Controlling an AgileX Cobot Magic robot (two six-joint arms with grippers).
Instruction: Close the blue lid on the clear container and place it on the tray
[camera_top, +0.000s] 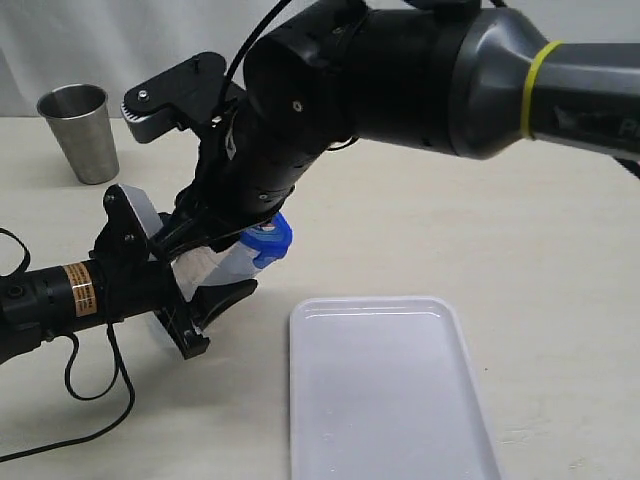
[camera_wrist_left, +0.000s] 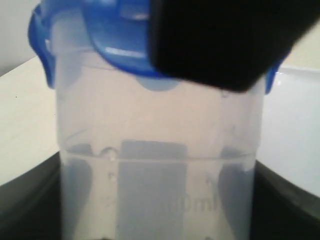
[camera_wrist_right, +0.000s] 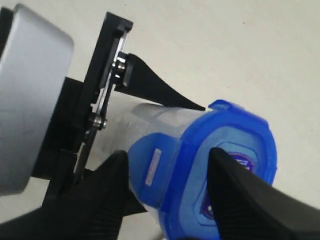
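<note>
Nearest the exterior camera lies the white tray (camera_top: 385, 400), flat on the pale table (camera_top: 500, 250) with nothing on it. Just beyond its far left corner, the left gripper (camera_top: 228, 268) comes in from the left, and its two black fingers are clamped on the lower part of the clear container (camera_wrist_left: 160, 150). The container is held off the table and tilted, its mouth pointing up and to the right, clear of the tray. In the left wrist view its see-through wall fills the space between the dark fingers on both sides.

The blue lid (camera_top: 272, 240) sits on the container's mouth. In the right wrist view a side flap is folded down along the container's wall, though whether it has snapped shut cannot be told.

The right arm reaches down over the lid from the upper right. The right gripper (camera_wrist_right: 169, 152) has its fingers apart, one over the sticker on the lid's top face, the other by the folded flap. Whether they are squeezing the lid or only resting against it cannot be told.

Farthest back, at the left, a steel cup (camera_top: 85, 130) stands upright, well apart from the rest.
</note>
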